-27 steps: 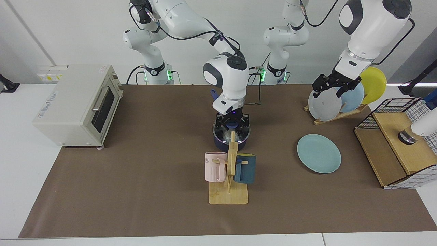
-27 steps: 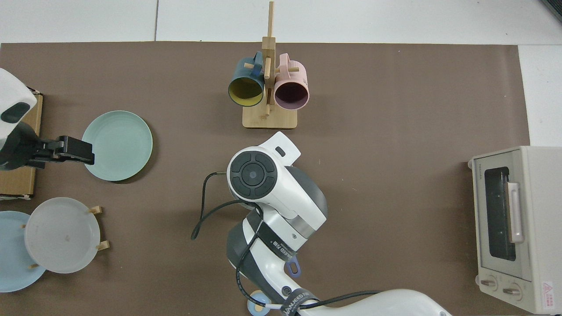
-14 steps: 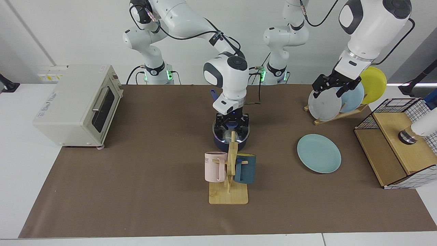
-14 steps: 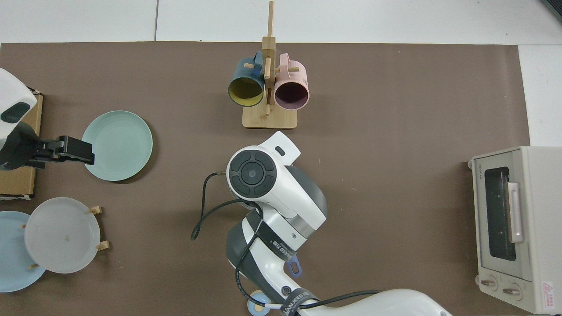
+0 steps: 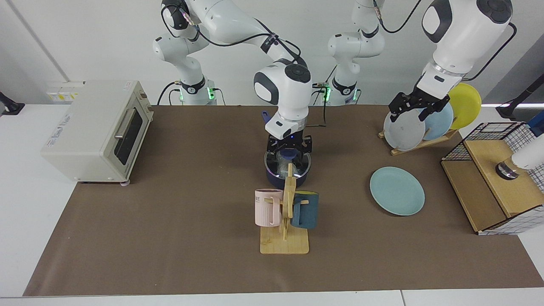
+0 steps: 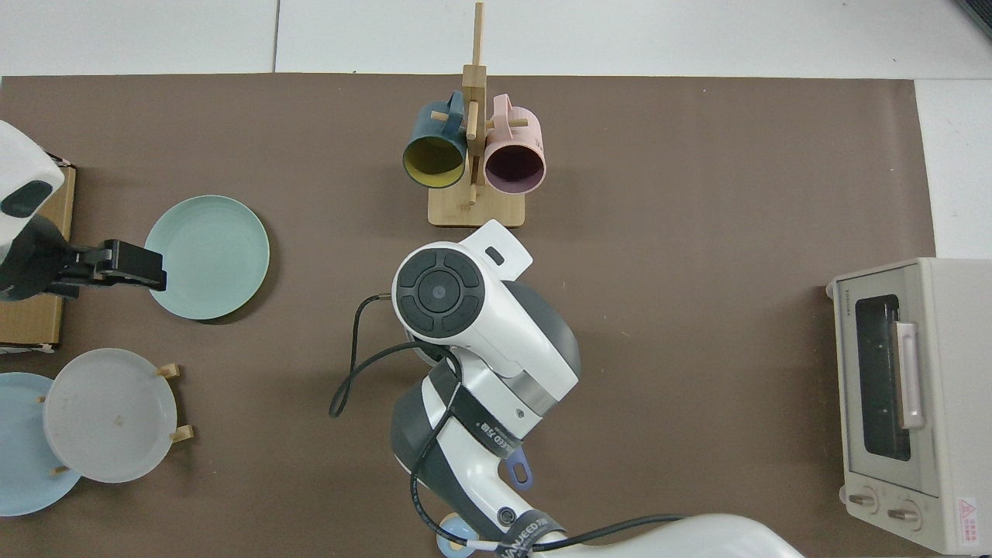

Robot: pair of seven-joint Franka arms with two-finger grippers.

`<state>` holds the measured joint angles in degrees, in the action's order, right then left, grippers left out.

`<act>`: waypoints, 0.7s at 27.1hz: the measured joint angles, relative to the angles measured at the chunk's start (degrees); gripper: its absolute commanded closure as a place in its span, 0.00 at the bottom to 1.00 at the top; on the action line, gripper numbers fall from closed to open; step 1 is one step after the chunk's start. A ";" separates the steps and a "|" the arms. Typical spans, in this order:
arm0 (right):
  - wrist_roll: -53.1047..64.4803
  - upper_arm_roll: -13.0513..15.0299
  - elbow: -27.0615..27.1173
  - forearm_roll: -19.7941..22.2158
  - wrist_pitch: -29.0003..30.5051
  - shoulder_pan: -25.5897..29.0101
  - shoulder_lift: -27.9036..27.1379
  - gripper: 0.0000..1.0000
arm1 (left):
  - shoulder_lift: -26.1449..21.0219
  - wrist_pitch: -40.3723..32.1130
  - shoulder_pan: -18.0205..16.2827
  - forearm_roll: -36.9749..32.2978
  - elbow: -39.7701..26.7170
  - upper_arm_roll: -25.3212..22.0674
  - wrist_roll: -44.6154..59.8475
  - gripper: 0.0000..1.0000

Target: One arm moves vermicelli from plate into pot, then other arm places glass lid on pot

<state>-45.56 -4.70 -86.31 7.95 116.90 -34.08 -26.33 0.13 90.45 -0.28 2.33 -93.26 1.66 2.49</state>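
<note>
Risk: if the right end effector (image 5: 289, 149) lifts off-centre, a finger could catch the knob and drag the glass lid (image 5: 287, 165) askew on the pot (image 5: 287, 177). Its fingers stand apart, just above the seated lid, holding nothing. Left end effector (image 5: 416, 107) waits over the teal plate, fingers spread, empty. Plate (image 5: 397, 190) lies bare; vermicelli not visible.

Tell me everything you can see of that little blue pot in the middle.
The pot is a small dark blue saucepan on the brown mat, behind the mug rack, which hides part of it. Its glass lid sits on top. The right gripper hovers just above. Its handle end pokes out beneath the arm in the top view.
</note>
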 measured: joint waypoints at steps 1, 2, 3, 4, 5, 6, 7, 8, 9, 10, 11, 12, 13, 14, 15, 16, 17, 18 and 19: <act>0.00 0.17 0.70 0.00 -0.72 0.05 0.07 0.01 | 0.00 0.00 0.00 0.00 0.00 0.00 0.00 0.00; 0.00 0.36 1.42 0.00 -1.46 0.16 0.24 0.01 | 0.00 0.00 0.00 0.00 0.00 -0.01 0.00 0.00; 0.00 0.54 2.09 0.00 -2.14 0.38 0.52 0.01 | 0.00 0.00 0.00 0.00 0.00 -0.01 0.00 0.00; 0.00 0.65 2.64 0.00 -2.68 0.75 0.91 0.01 | 0.00 0.00 0.00 0.00 0.00 -0.01 0.00 0.00; 0.00 0.73 3.11 0.00 -3.19 1.27 1.42 0.01 | 0.00 0.00 0.00 0.00 0.00 -0.01 0.00 0.00; 0.00 0.77 3.50 0.00 -3.71 1.96 2.06 0.01 | 0.00 0.00 0.00 0.00 0.00 -0.01 0.00 0.00; 0.00 0.77 3.80 0.00 -4.37 2.78 2.80 0.01 | 0.00 0.00 0.00 0.00 0.00 -0.02 0.00 0.00; 0.12 0.78 4.01 0.00 -5.11 3.74 3.65 0.01 | 0.00 0.00 0.00 0.00 0.00 -0.02 0.00 0.00; 0.64 0.77 4.16 0.00 -6.09 4.89 4.64 0.01 | 0.00 0.00 0.00 0.00 0.00 -0.02 0.00 0.00; 1.64 0.75 4.27 0.00 -7.28 6.23 5.77 0.01 | 0.00 0.00 0.00 0.00 0.00 -0.02 0.00 0.00; 2.93 0.74 4.33 0.00 -8.40 7.53 6.85 0.01 | 0.00 0.00 0.00 0.00 0.00 -0.03 0.00 0.00; 4.40 0.75 4.38 0.00 -9.51 8.82 7.89 0.01 | 0.00 0.00 0.00 0.00 0.00 -0.03 0.00 0.00; 6.03 0.75 4.40 -0.01 -10.63 10.17 8.93 0.01 | 0.00 0.00 -0.01 0.00 0.00 -0.03 0.00 0.00; 7.49 0.76 4.41 -0.01 -11.67 11.41 9.85 0.01 | 0.00 0.00 -0.01 0.00 0.00 -0.03 0.00 0.00; 9.01 0.77 4.40 -0.01 -12.72 12.77 10.78 0.01 | 0.00 0.00 -0.01 0.00 0.00 -0.03 0.00 0.00; 10.22 0.77 4.40 -0.01 -13.56 13.91 11.53 0.01 | 0.00 0.00 -0.01 0.00 0.00 -0.04 0.00 0.00; 11.30 0.78 4.38 -0.01 -14.24 15.00 12.19 0.01 | 0.01 0.00 -0.01 0.00 0.00 -0.04 0.00 0.00; 12.23 0.81 4.37 -0.01 -14.85 16.03 12.77 0.01 | 0.01 0.00 -0.01 0.00 0.00 -0.04 0.00 0.00; 13.01 0.82 4.35 -0.01 -15.45 17.02 13.28 0.01 | 0.01 0.00 -0.01 0.00 0.00 -0.04 0.00 0.00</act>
<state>-32.56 -3.88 -81.97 7.94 101.46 -17.06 -13.05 0.14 90.45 -0.30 2.33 -93.26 1.62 2.49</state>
